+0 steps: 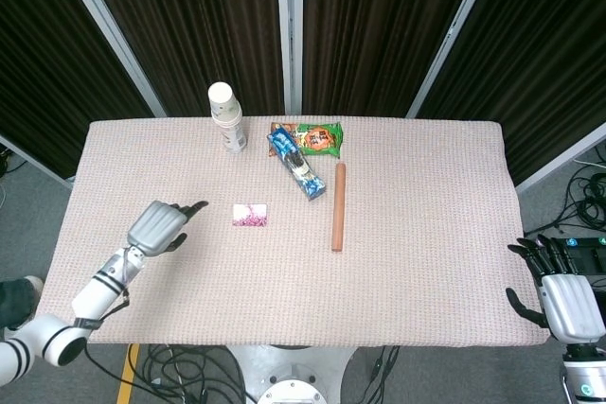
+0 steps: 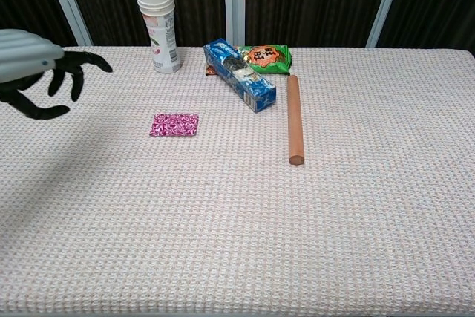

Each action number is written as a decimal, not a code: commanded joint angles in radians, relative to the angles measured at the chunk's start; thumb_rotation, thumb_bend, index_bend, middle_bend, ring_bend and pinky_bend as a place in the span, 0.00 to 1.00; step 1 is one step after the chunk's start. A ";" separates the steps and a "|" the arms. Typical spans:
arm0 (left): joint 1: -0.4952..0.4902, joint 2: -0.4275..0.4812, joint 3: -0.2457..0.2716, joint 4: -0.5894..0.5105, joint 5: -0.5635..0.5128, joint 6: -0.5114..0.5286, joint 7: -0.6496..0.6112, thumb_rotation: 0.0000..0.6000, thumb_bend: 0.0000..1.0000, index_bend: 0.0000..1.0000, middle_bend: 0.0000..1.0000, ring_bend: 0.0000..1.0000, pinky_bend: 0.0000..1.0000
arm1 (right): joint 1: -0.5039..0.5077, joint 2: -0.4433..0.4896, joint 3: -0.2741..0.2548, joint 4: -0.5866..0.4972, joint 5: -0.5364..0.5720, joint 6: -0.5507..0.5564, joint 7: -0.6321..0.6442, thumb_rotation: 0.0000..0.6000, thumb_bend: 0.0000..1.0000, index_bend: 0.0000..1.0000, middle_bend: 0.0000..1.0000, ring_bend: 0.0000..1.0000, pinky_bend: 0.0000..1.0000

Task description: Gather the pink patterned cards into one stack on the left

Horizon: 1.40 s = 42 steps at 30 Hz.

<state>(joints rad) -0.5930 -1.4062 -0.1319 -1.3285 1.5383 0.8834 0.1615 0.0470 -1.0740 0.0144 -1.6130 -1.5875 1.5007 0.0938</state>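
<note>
One pink patterned card (image 2: pixel 174 125) is all I can find, lying flat left of centre; my left hand (image 1: pixel 161 226) hovers just left of it, fingers spread and holding nothing. Behind the card, toward the far edge, stand stacked paper cups (image 1: pixel 226 118), then further right a blue packet (image 1: pixel 296 164) against a green snack bag (image 1: pixel 318 138), then a wooden rod (image 1: pixel 338 206). My right hand (image 1: pixel 566 300) sits off the near right corner, fingers apart, empty; no stacking shows yet, judging by this.
</note>
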 commanded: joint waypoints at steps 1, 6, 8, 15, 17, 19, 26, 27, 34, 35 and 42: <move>-0.086 -0.070 -0.013 0.066 -0.054 -0.111 0.060 1.00 0.45 0.21 0.64 0.65 0.82 | 0.002 -0.002 0.001 0.001 0.007 -0.006 -0.001 0.97 0.24 0.19 0.14 0.04 0.03; -0.154 -0.113 -0.032 0.093 -0.167 -0.233 0.123 1.00 0.45 0.21 0.76 0.70 0.89 | 0.007 -0.004 0.005 0.004 0.022 -0.020 -0.003 0.97 0.24 0.19 0.14 0.04 0.03; -0.178 -0.130 -0.039 0.098 -0.210 -0.263 0.149 1.00 0.45 0.21 0.79 0.71 0.90 | 0.010 -0.004 0.006 0.003 0.025 -0.025 -0.005 0.97 0.24 0.19 0.14 0.04 0.03; -0.255 -0.180 -0.042 0.143 -0.357 -0.348 0.234 1.00 0.52 0.21 0.82 0.74 0.92 | 0.014 -0.002 0.009 -0.004 0.033 -0.033 -0.013 0.97 0.24 0.19 0.14 0.04 0.03; -0.275 -0.192 -0.036 0.153 -0.401 -0.360 0.260 1.00 0.54 0.21 0.82 0.74 0.92 | 0.013 -0.001 0.010 -0.004 0.036 -0.032 -0.013 0.97 0.24 0.19 0.14 0.04 0.03; -0.292 -0.205 -0.026 0.162 -0.439 -0.367 0.285 1.00 0.54 0.21 0.82 0.74 0.92 | 0.012 0.000 0.011 -0.004 0.039 -0.030 -0.012 0.96 0.24 0.19 0.14 0.04 0.03; -0.338 -0.255 0.008 0.216 -0.558 -0.370 0.345 1.00 0.55 0.21 0.82 0.74 0.92 | 0.011 0.002 0.011 -0.002 0.047 -0.034 -0.010 0.97 0.24 0.19 0.14 0.04 0.03; -0.343 -0.259 0.013 0.224 -0.572 -0.370 0.351 1.00 0.55 0.21 0.82 0.74 0.92 | 0.010 0.002 0.011 -0.001 0.049 -0.034 -0.009 0.97 0.24 0.19 0.14 0.04 0.03; -0.374 -0.275 0.053 0.253 -0.674 -0.365 0.391 1.00 0.55 0.21 0.82 0.74 0.92 | 0.009 0.004 0.010 0.002 0.052 -0.037 -0.004 0.97 0.24 0.19 0.14 0.04 0.03; -0.378 -0.272 0.060 0.246 -0.686 -0.365 0.397 1.00 0.55 0.21 0.82 0.74 0.92 | 0.010 0.004 0.010 0.002 0.052 -0.038 -0.004 0.97 0.24 0.19 0.14 0.04 0.03; -0.410 -0.225 0.116 0.143 -0.778 -0.328 0.466 1.00 0.55 0.21 0.82 0.74 0.92 | 0.010 0.003 0.008 0.002 0.048 -0.038 -0.004 0.97 0.24 0.19 0.14 0.04 0.03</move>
<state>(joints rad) -0.9904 -1.6477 -0.0351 -1.1567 0.7878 0.5413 0.6043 0.0574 -1.0708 0.0229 -1.6114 -1.5396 1.4629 0.0894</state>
